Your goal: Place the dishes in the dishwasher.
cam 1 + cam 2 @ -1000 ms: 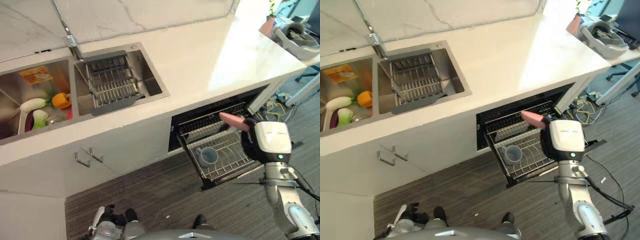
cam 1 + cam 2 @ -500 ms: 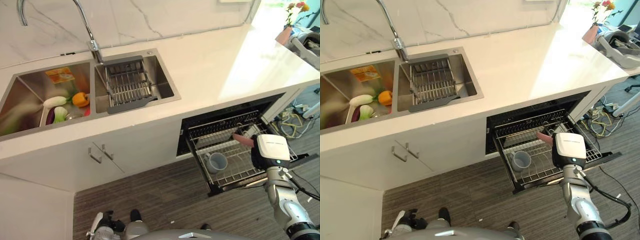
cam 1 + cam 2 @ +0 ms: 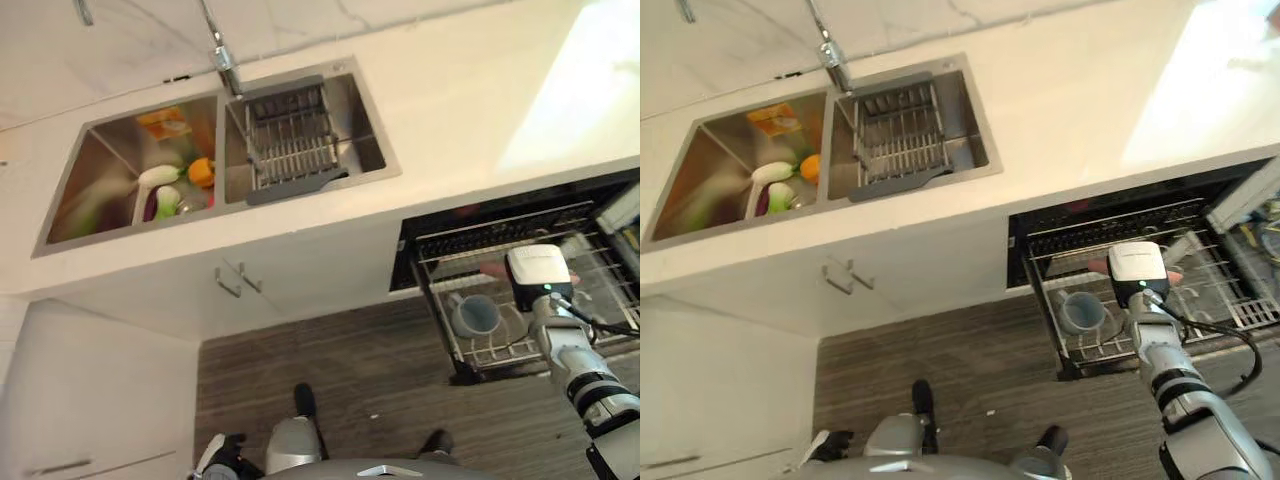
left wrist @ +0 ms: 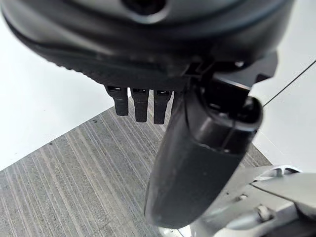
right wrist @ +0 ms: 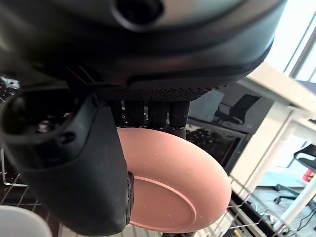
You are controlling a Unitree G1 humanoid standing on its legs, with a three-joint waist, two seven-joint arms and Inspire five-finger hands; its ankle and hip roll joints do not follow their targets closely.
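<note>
My right hand (image 5: pixel 74 177) is shut on a pink plate (image 5: pixel 175 190), thumb on its face and fingers behind its rim. The eye views place this hand (image 3: pixel 540 285) low over the pulled-out wire dishwasher rack (image 3: pixel 455 245), with the plate's edge (image 3: pixel 1098 266) sticking out on either side of it. A grey cup (image 3: pixel 477 314) stands in the rack just left of the hand. My left hand (image 4: pixel 197 148) hangs idle over the striped floor, fingers relaxed and holding nothing.
A double sink (image 3: pixel 60 232) is set in the white counter (image 3: pixel 480 110); its left basin holds vegetables (image 3: pixel 165 190) and its right basin a wire drain rack (image 3: pixel 290 140). Cabinet handles (image 3: pixel 235 280) jut out below the counter. Open wooden floor (image 3: pixel 330 360) lies before the dishwasher.
The camera has swung, shifting the whole scene. My right hand still holds the pink plate and has sunk lower towards the rack, beside the cup.
</note>
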